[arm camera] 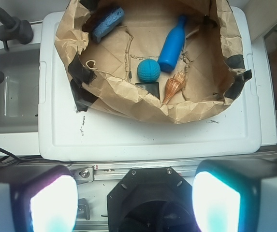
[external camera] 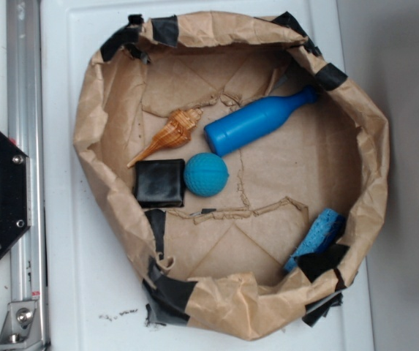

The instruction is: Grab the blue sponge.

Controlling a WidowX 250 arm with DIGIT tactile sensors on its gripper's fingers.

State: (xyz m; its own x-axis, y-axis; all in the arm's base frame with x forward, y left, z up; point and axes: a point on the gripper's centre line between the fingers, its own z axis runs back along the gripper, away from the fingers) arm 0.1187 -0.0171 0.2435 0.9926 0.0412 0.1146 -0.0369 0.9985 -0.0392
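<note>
While leaning on paper wall (external camera: pixel 370 146), blue sponge (external camera: pixel 317 235), untouched, pincer (arm camera: pixel 134 200) apart.

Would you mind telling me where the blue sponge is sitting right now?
In the exterior view the blue sponge leans against the lower-right wall of the brown paper basin, beside black tape, apart from the ball and bottle.

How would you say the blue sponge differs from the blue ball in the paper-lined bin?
The blue sponge is a flat, pitted block; the blue ball is round. The sponge leans against the paper wall; the ball rests mid-floor beside the black square. Both are blue and untouched.
</note>
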